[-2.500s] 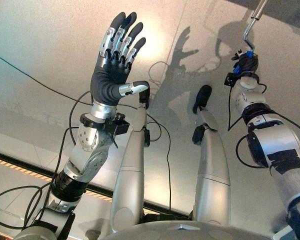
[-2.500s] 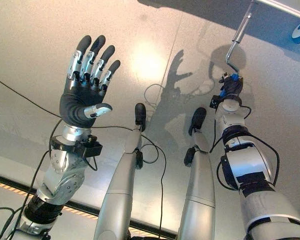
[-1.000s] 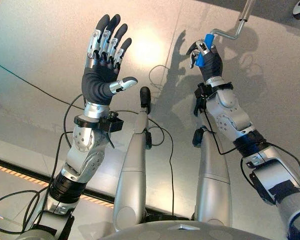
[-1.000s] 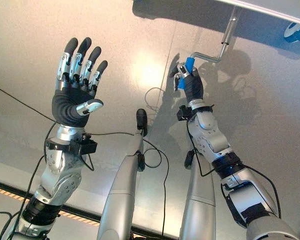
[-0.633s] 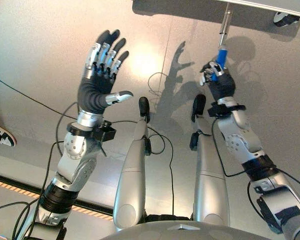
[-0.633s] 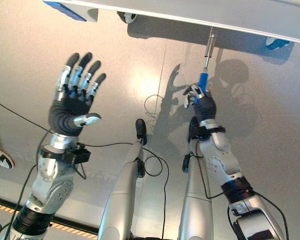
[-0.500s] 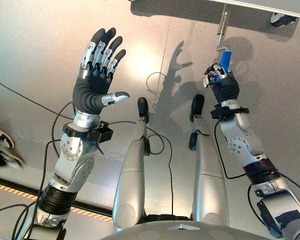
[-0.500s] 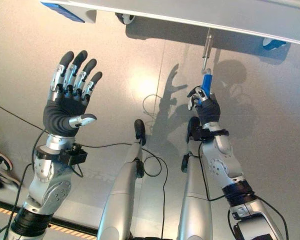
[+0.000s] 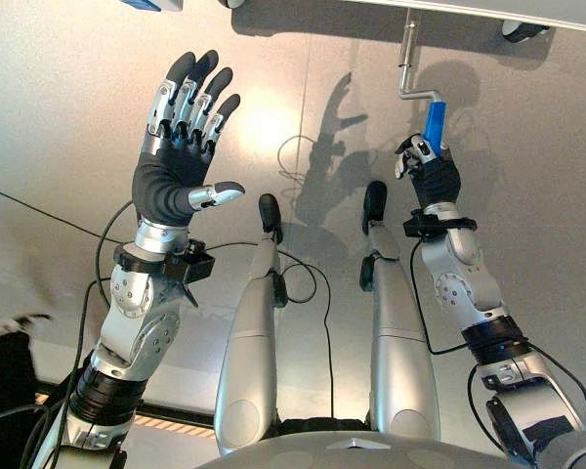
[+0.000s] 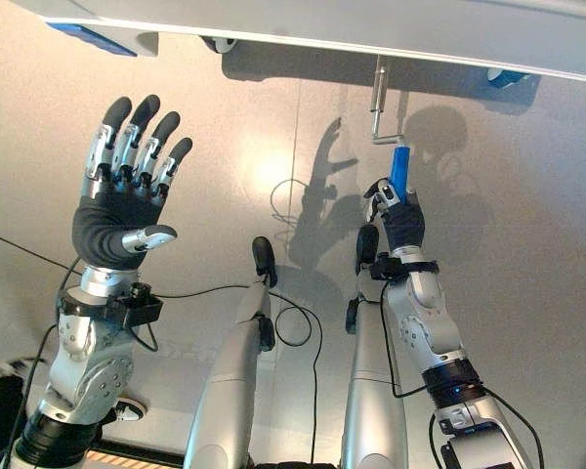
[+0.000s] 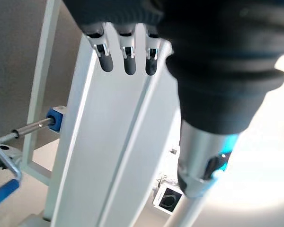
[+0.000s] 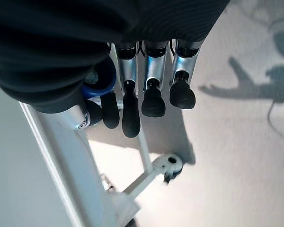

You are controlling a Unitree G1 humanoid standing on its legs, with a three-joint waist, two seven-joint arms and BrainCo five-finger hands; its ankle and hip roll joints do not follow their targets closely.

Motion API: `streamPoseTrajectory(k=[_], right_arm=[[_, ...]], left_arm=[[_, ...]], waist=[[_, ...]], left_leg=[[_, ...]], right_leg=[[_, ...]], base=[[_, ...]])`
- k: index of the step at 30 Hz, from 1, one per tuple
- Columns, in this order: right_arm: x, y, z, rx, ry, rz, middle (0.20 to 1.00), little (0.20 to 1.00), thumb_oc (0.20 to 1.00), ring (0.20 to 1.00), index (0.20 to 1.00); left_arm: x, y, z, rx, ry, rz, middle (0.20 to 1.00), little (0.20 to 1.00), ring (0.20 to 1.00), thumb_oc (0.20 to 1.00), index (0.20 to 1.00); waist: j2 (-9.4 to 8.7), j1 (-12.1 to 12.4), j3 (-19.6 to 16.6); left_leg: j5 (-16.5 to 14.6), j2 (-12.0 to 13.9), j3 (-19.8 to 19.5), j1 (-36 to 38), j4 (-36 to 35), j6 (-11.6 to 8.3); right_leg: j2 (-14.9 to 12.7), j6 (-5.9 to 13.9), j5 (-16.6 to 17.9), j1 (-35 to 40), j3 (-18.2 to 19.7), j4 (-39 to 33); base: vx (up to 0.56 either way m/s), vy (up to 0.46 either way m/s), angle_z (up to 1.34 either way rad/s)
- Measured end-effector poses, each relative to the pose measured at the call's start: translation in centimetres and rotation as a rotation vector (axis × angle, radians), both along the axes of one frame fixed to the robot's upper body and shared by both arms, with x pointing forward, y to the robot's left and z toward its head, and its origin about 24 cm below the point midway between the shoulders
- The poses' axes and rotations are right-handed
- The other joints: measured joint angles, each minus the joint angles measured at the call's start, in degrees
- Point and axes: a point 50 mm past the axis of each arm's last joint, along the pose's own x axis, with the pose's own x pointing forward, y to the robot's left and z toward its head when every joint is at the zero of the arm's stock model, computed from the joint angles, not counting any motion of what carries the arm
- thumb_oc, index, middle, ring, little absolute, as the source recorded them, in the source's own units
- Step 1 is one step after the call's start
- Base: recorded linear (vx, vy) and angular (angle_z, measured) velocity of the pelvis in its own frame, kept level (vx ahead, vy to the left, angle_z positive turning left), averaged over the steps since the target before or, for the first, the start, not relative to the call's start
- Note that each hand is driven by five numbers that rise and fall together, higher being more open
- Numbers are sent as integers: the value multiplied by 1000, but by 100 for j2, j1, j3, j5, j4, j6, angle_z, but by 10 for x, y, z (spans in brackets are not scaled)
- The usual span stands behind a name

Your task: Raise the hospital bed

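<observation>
The bed's crank is a bent metal rod [image 9: 406,61] that hangs from the white bed frame [image 10: 391,34] and ends in a blue handle [image 9: 435,121]. My right hand [image 9: 432,180] is shut on the lower end of this handle, which points up and away from the wrist. In the right wrist view the fingers [image 12: 153,100] curl round the blue handle [image 12: 103,81]. My left hand [image 9: 174,164] is raised to the left, open with straight spread fingers, holding nothing. The left wrist view shows the crank's blue handle [image 11: 4,192] beside the frame [image 11: 114,142].
The bed frame's edge runs along the far side, with a caster wheel [image 9: 516,30] at its right and a blue part [image 10: 86,38] at its left. A caster on a white frame leg [image 12: 168,165] stands on the pale floor. A dark shape [image 9: 2,376] lies at the near left.
My right hand has swung the blue handle round the crank, from low down to higher up. The camera has shifted, showing more bed frame. My left hand stays raised and open.
</observation>
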Motion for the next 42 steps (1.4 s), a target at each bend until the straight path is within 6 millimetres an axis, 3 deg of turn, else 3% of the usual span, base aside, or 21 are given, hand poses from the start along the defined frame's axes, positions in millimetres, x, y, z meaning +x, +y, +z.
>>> streamPoseTrajectory(k=[3, 5, 12, 20, 23, 32, 39, 40, 42], right_arm=[[5, -4, -6, -43, 13, -45, 200, 200, 200, 200, 200], [24, -20, -15, -77, 66, -159, 200, 200, 200, 200, 200], [43, -33, -8, -118, 108, -250, 200, 200, 200, 200, 200], [48, -41, -6, -128, 125, -279, 200, 200, 200, 200, 200], [50, -56, -10, -146, 168, -309, 200, 200, 200, 200, 200], [65, -71, -12, -167, 304, -363, 200, 200, 200, 200, 200], [70, -76, -10, -164, 367, -399, 200, 200, 200, 200, 200], [69, -79, -9, -160, 378, -417, 200, 200, 200, 200, 200], [69, -82, -9, -152, 393, -445, 200, 200, 200, 200, 200]], left_arm=[[-1, -1, 1, -2, -3, -5, 1000, 1000, 1000, 1000, 1000], [-2, -5, 0, 3, 9, -43, 1000, 1000, 1000, 1000, 1000], [-2, -11, 1, 24, 10, -81, 1000, 1000, 1000, 1000, 1000], [-2, -11, 2, 42, 10, -76, 1000, 1000, 1000, 1000, 1000], [-1, -12, 4, 51, 5, -82, 1000, 1000, 1000, 1000, 1000], [-1, -18, 1, 62, 19, -120, 1000, 1000, 1000, 1000, 1000], [0, -24, 1, 66, 29, -143, 1000, 1000, 1000, 1000, 1000], [1, -24, 2, 66, 25, -143, 1000, 1000, 1000, 1000, 1000], [1, -25, 4, 58, 17, -143, 1000, 1000, 1000, 1000, 1000]], waist=[[-12, -9, -5], [-78, -26, -6], [-84, -2, -7], [-79, 36, -7], [-77, 172, -7], [-74, 308, -9], [-36, 338, -20], [-25, 461, -21], [36, 487, -22]], left_leg=[[-1, -6, 11, 19, -6, 4], [0, -8, 10, 21, 0, 4], [4, -17, 7, -35, -6, 9], [13, -28, -7, -104, 2, 16], [18, -38, -22, -103, 9, 22], [47, -97, -64, -142, 34, 59], [51, -138, -342, -484, 201, 49], [52, -148, -369, -542, 219, 48], [51, -161, -456, -644, 285, 48]], right_leg=[[3, 11, 10, 10, 28, -9], [4, 14, 15, 17, 37, -11], [-4, 22, 28, -35, 40, -29], [-21, 22, 28, -97, 27, -17], [-35, 25, 28, -88, 14, -8], [-93, 61, 47, -92, 1, 5], [-166, 65, 12, -252, -180, 84], [-178, 63, 4, -293, -195, 104], [-206, 60, -10, -331, -276, 129]], base=[[-6, -26, -3], [0, 0, 0], [0, 0, 0], [3, 8, 0], [10, 7, 2], [0, 0, 2], [-9, 39, 12], [-9, 89, 13], [-2, 94, 14]])
